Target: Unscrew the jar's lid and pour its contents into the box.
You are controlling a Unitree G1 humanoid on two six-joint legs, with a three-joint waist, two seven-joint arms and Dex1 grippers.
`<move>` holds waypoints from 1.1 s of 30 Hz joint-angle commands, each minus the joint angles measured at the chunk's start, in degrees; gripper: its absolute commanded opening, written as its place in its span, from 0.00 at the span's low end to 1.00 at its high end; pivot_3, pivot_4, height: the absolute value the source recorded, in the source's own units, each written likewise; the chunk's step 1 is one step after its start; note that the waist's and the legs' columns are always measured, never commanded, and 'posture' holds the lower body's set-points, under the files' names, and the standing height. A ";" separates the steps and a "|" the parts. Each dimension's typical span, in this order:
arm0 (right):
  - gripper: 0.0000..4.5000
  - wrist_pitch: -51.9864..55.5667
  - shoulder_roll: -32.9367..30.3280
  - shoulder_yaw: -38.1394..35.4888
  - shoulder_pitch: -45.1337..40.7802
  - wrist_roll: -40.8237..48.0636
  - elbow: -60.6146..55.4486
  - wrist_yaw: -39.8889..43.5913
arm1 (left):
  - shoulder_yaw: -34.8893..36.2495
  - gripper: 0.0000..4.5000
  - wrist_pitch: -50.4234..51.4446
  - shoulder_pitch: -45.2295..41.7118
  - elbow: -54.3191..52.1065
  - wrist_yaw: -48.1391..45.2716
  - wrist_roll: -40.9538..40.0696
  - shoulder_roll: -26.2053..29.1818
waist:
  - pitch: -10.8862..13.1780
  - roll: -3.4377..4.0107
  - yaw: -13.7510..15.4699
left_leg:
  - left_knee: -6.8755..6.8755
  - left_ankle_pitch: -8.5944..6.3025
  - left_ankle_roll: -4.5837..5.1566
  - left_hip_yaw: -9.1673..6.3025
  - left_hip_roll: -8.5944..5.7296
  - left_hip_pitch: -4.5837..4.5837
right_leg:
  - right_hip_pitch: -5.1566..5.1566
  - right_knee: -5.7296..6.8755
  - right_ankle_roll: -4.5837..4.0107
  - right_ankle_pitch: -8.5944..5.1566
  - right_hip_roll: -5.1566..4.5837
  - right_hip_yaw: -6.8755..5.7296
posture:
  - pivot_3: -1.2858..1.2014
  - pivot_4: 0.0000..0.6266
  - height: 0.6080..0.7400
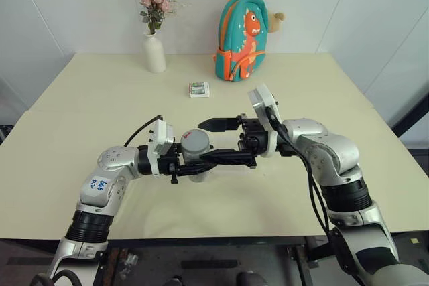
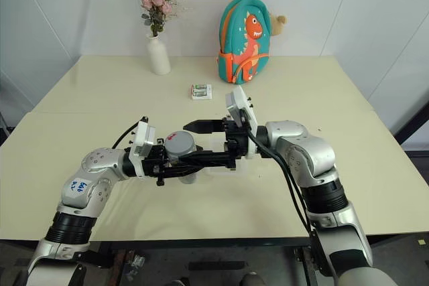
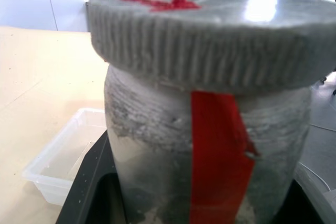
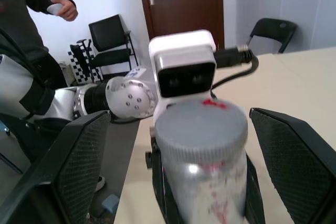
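Jaws of left gripper [image 1: 201,164] clamp one small clear red-labelled jar [image 1: 195,163], its pale grey ribbed screw lid [image 1: 195,143] on, above the cream desk [image 1: 100,105]. Right gripper [image 1: 218,140] jaws spread wide, flanking the lid, not touching. One shallow clear plastic box [image 3: 58,161] lies beneath. Far desk half open.

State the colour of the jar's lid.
Pale grey, with a few red marks on top. The lid shows best in the right wrist view.

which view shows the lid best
The right wrist view: the lid sits whole and centred, still on the jar. The left wrist view is close up, showing its ribbed edge. Both eye views show it small, between the two hands.
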 commanded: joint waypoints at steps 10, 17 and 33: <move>0.99 -3.00 3.77 2.46 -1.09 -3.41 0.42 -2.69 | 0.59 0.44 -0.07 -0.83 -1.58 -0.08 -1.20 -0.27 | 0.00 0.00 0.03 | 0.00 0.00 0.00 0.00 0.00 -0.01 | 0.00 0.00 0.00 0.00 0.00 0.00 | 0.52 0.24 1.00; 0.99 -3.36 3.91 1.92 -1.61 -3.83 1.44 -2.89 | 0.60 0.44 -0.01 -0.87 -1.77 0.15 -1.22 -0.39 | 0.00 0.00 0.06 | 0.00 0.00 0.00 0.00 0.00 -0.01 | 0.00 -0.01 0.00 0.00 0.00 0.00 | 0.52 0.24 1.00; 0.67 12.43 8.11 -12.19 -4.18 16.08 -0.62 -12.79 | 0.42 0.44 0.55 0.28 -2.81 0.40 -1.51 0.71 | 0.00 0.00 0.09 | -0.01 0.00 0.00 -0.01 0.01 -0.01 | 0.00 0.02 0.00 0.00 -0.01 0.00 | 0.52 0.24 1.00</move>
